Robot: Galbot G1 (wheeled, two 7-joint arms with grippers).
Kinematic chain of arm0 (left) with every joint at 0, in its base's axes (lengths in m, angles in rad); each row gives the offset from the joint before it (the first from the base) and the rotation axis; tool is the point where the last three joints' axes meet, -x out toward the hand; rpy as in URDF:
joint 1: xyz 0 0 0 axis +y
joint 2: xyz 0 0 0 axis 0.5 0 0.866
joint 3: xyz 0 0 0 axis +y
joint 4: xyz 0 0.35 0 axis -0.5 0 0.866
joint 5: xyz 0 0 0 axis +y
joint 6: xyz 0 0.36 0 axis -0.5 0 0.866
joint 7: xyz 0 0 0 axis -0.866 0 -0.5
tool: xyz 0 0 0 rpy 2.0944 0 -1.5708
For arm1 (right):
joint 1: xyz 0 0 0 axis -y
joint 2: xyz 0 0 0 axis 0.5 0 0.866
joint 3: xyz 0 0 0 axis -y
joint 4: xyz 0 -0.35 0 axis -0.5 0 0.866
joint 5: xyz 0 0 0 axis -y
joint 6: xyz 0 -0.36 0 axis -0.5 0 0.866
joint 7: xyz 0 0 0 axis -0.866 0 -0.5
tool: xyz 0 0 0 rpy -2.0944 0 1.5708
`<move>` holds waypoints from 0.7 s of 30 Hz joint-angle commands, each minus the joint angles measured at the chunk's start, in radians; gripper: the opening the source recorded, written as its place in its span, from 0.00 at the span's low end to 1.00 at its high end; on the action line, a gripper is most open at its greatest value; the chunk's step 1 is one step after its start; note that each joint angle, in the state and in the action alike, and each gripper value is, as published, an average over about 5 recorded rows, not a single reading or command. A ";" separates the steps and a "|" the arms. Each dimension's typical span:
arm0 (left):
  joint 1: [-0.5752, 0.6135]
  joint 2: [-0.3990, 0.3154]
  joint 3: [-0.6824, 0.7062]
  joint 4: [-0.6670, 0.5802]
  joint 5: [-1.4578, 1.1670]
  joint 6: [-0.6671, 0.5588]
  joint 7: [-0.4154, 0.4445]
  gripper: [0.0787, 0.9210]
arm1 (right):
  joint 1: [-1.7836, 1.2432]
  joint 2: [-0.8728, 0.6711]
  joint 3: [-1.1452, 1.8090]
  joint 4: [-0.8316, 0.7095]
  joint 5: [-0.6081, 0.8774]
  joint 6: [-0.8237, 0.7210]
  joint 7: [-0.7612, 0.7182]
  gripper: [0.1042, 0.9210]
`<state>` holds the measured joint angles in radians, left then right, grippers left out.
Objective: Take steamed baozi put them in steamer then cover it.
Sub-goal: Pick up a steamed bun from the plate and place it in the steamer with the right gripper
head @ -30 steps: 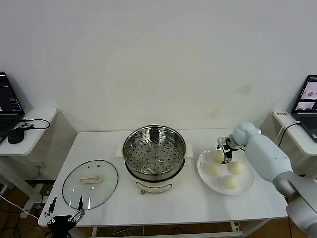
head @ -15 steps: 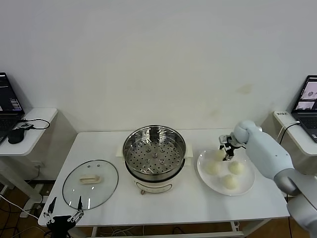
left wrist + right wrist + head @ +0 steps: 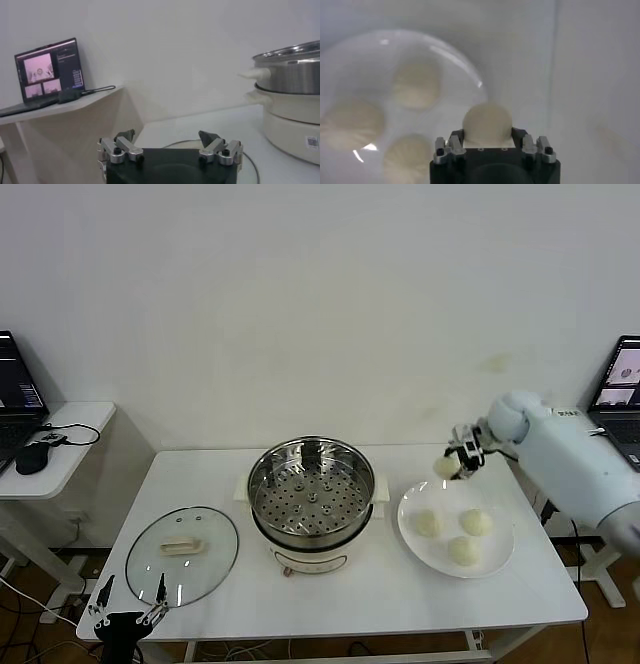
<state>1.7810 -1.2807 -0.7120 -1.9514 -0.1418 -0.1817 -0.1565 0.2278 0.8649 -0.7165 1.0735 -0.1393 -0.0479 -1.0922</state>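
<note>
My right gripper (image 3: 452, 465) is shut on one off-white baozi (image 3: 445, 467) and holds it in the air above the far left rim of the white plate (image 3: 500, 556); it also shows in the right wrist view (image 3: 487, 122). Three baozi (image 3: 428, 523) lie on the plate. The steel steamer (image 3: 311, 489) stands open on its cream pot base at the table's middle, with nothing in it. The glass cover (image 3: 183, 554) lies flat at the front left. My left gripper (image 3: 128, 606) is open, parked above the table's front left corner.
Side desks with laptops stand at the far left (image 3: 22, 389) and far right (image 3: 620, 379). A black mouse (image 3: 32, 456) lies on the left desk. The wall is close behind the table.
My right gripper has closed on a baozi from the plate's far left and lifted it up and away from the plate. The left arm has not moved.
</note>
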 commanded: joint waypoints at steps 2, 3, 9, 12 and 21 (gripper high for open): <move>-0.009 0.008 0.001 -0.001 -0.023 0.009 0.002 0.88 | 0.236 -0.016 -0.195 0.143 0.247 -0.025 0.009 0.61; -0.010 0.010 0.001 0.000 -0.024 0.010 0.002 0.88 | 0.271 0.006 -0.225 0.142 0.272 -0.025 0.021 0.62; -0.025 0.025 0.008 0.007 -0.052 0.010 0.013 0.88 | 0.369 0.155 -0.356 0.148 0.365 -0.010 0.081 0.63; -0.037 0.030 0.013 0.009 -0.067 0.012 0.019 0.88 | 0.367 0.226 -0.384 0.136 0.385 0.028 0.101 0.63; -0.050 0.029 0.015 0.018 -0.071 0.010 0.024 0.88 | 0.318 0.387 -0.480 0.032 0.277 0.225 0.135 0.63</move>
<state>1.7353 -1.2558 -0.6984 -1.9314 -0.2027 -0.1727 -0.1338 0.5015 1.1600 -1.1163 1.1178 0.1151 0.1058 -0.9785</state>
